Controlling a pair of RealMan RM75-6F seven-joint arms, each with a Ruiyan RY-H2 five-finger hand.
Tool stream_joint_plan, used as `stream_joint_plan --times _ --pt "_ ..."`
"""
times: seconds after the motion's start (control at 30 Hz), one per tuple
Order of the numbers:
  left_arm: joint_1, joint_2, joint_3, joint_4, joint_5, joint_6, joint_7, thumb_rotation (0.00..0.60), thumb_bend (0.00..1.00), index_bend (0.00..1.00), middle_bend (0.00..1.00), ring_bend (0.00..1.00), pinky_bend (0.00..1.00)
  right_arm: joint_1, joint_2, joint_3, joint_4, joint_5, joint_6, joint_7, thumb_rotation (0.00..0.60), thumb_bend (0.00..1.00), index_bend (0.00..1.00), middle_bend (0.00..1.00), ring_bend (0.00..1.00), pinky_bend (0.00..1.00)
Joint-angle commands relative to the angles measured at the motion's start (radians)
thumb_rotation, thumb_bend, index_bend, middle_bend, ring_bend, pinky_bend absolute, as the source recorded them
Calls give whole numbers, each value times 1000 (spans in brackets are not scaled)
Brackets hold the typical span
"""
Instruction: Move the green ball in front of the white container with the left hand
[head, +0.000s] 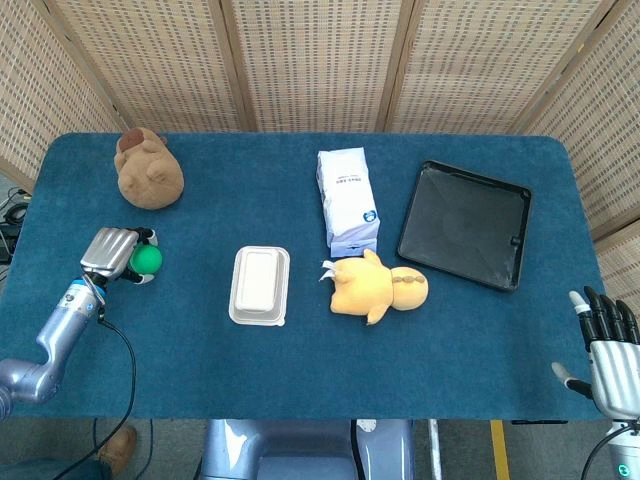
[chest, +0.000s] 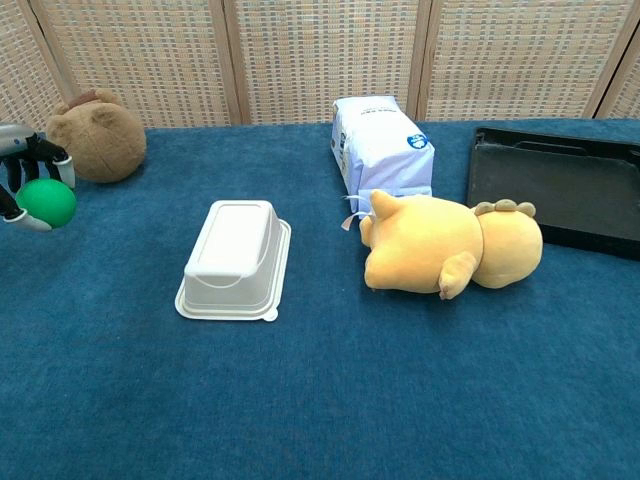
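left hand (head: 112, 252) grips smooth round green ball (chest: 46, 202) | white container (head: 260, 284) smooth plastic

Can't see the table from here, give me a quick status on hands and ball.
Left hand grips green ball, lifted. Right hand open, idle at table edge. White container to the right; path looks unobstructed.

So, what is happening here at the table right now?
The left robot hand holds the green ball near the table's left edge; in the chest view the ball looks lifted off the blue tablecloth. It has not yet reached the spot in front of the white container, which lies upside down mid-table. The right robot hand hangs open and idle at the near right corner. A brown plush toy, a yellow plush toy, a white bag and a black tray lie untouched.
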Motion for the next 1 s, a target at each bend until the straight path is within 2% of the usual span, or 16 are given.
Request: stream_joint_plan --times 0.03,0.17,0.23,0.43,0.63,0.87,1.0 --pt "31 104 12 -198 115 150 -36 600 183 431 510 477 454 -1 2 -1 -2 -3 3 3 600 0 1 0 0 0" --pt "41 154 46 -355 238 250 -26 600 184 431 510 477 454 -5 5 -1 -6 -3 10 8 600 0 4 0 0 0" --pt "38 167 72 -417 293 266 0 600 183 430 509 477 454 -5 7 -1 -6 -3 10 11 600 0 4 0 0 0" --pt "23 142 138 -509 368 225 104 600 185 429 510 477 453 -5 11 0 -6 0 9 22 600 0 8 0 0 0" --pt "2 69 167 -521 363 145 212 600 184 430 509 477 453 -6 14 0 -8 -3 12 26 600 0 12 0 0 0" --pt "-10 -15 146 -477 263 68 340 600 182 428 509 477 450 -7 18 -1 -9 -1 11 33 600 0 19 0 0 0" --pt "-12 -54 139 -464 228 57 368 600 182 427 509 477 450 -7 20 0 -8 0 11 36 600 0 21 0 0 0"
